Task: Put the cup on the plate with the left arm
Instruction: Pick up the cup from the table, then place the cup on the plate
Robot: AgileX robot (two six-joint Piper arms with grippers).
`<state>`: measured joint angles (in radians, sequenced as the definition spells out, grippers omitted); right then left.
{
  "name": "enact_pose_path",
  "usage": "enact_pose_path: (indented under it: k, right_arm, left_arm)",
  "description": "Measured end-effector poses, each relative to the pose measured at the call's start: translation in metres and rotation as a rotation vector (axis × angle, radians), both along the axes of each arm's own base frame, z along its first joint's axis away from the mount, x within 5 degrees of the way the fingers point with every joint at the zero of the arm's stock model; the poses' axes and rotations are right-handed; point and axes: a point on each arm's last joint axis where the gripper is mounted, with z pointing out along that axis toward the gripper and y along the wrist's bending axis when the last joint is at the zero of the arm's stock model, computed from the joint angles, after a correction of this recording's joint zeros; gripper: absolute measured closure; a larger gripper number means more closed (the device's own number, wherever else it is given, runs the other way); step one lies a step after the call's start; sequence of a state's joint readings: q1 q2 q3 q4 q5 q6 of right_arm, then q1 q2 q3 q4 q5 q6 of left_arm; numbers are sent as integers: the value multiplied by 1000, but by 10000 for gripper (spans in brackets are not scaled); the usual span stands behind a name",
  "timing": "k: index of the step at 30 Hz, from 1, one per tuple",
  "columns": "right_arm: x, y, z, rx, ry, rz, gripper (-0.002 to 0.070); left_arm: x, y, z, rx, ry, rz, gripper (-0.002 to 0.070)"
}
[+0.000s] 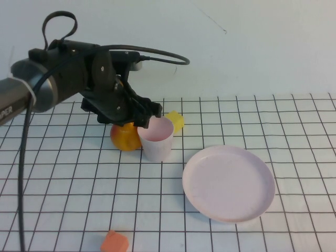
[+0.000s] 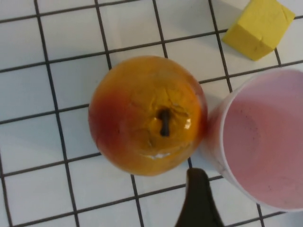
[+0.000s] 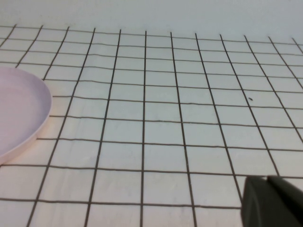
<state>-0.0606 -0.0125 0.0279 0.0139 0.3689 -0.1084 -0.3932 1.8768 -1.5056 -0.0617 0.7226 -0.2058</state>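
The pale pink cup (image 1: 157, 137) stands upright on the gridded table, touching an orange-yellow fruit (image 1: 125, 137) on its left. The round pink plate (image 1: 228, 184) lies to the cup's right and nearer, apart from it. My left gripper (image 1: 148, 112) hovers open just above the cup's rim and the fruit. In the left wrist view one black finger (image 2: 198, 194) points down into the gap between the fruit (image 2: 147, 116) and the cup (image 2: 265, 142); the other finger is out of view. My right gripper (image 3: 265, 184) is shut and empty, well above bare table beside the plate's edge (image 3: 19, 109).
A yellow block (image 1: 176, 121) lies just behind the cup; it also shows in the left wrist view (image 2: 260, 26). A small orange piece (image 1: 114, 242) lies at the table's front edge. A black cable hangs down at the left.
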Motion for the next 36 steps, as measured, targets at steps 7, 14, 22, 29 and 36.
enact_pose_path:
  k: [7,14,22,29,36]
  right_arm:
    - [0,0,0,0,0,0,678]
    - [0,0,0,0,0,0,678]
    - [0,0,0,0,0,0,678]
    - [0,0,0,0,0,0,678]
    - [0,0,0,0,0,0,678]
  left_arm:
    - [13,-7,-31,-13,44,23,284]
    - [19,-9,-55,8,83,11,487]
    - [23,-13,-49,-2,48,-30,659]
    - [11,-44,-12,-32,-13,-261,661]
    - [-30,-102,-4,-9,10,-569,661]
